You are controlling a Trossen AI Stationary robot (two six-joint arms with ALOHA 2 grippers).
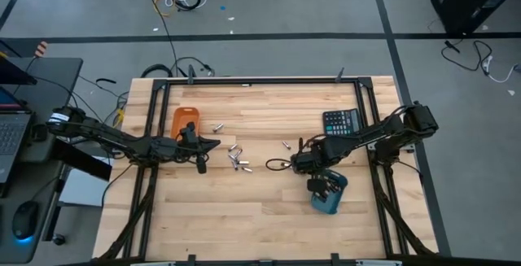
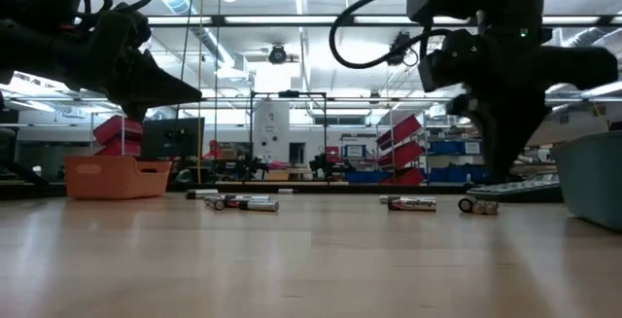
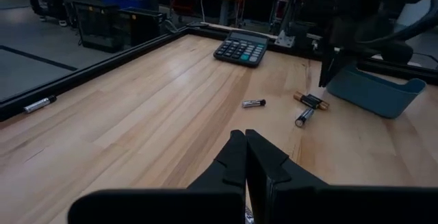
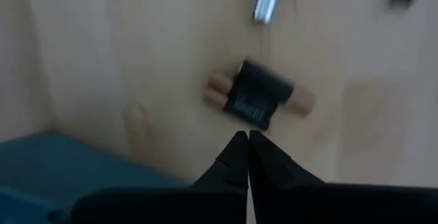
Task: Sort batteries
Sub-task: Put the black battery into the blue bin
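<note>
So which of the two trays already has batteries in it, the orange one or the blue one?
The blue tray, on the right arm's side below the calculator, holds several batteries. The orange tray by the left arm looks empty.

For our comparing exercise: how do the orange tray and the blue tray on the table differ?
The orange tray sits on the table's left side near the left gripper; the blue tray sits on the right, beside the right gripper. In the high view the orange tray looks empty, while the blue tray holds dark items, too small to identify. The orange tray lies squarely; the blue one is angled. Both are small open containers on the wooden table.
</note>
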